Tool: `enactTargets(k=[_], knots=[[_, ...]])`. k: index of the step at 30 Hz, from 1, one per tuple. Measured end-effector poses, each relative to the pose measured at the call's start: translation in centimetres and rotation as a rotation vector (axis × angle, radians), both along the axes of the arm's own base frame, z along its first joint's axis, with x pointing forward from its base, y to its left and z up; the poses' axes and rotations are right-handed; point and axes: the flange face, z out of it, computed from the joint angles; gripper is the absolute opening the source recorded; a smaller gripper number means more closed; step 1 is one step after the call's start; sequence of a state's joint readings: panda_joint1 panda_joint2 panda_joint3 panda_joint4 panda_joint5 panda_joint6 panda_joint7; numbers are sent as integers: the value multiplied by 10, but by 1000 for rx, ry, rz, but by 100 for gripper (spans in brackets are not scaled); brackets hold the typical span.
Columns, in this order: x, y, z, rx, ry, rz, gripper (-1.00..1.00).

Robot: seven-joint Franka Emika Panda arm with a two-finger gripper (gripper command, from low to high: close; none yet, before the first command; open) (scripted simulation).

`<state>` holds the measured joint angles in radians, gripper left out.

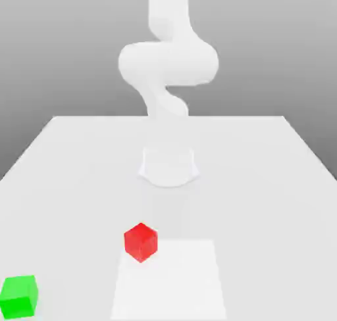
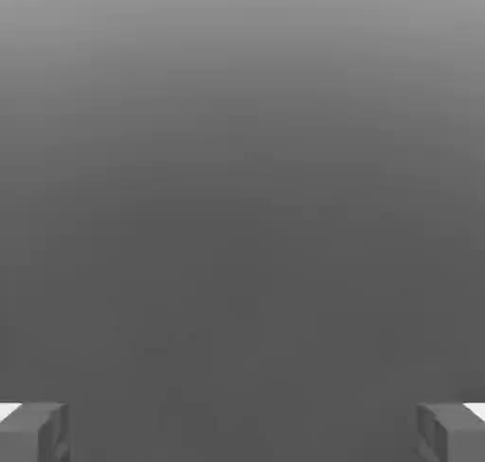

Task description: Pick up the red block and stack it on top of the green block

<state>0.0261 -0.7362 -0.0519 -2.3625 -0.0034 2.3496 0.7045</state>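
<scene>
Nearest, at the lower left corner of the exterior view, sits the green block [image 1: 19, 296], a small plain cube of bright green with matte faces, its top face a shade lighter than its front. It rests on the white tabletop [image 1: 263, 201], close to the near edge.

Farther in, a little left of centre and in the lower half of the frame, sits the red block [image 1: 141, 241], a plain bright red cube of about the same size, turned so one vertical edge faces the camera. It stands well apart from the green block, up and to the right of it, and nothing touches it. It sits at the far left corner of a paler rectangular patch on the tabletop.

Beyond, at mid-frame, the white arm [image 1: 168, 63] rises from its round base and curves out of the top of the frame.

On the hand view, the end effector [image 2: 242, 432] shows two grey fingertips [image 2: 33, 432] at the lower corners, spread wide apart with nothing between them, against a plain grey background.
</scene>
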Motion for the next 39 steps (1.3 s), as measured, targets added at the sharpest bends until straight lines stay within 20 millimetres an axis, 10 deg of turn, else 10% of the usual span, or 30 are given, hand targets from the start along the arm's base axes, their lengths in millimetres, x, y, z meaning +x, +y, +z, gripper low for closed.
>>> enactTargets(k=[9,18,32,33,39], knots=[[46,-32,-224,-146,320,298,0],[-26,-42,-443,-287,655,705,0],[-35,-43,-516,-295,678,734,0],[-36,-42,-518,-294,679,734,-100],[-37,-42,-520,-292,681,734,-100]])
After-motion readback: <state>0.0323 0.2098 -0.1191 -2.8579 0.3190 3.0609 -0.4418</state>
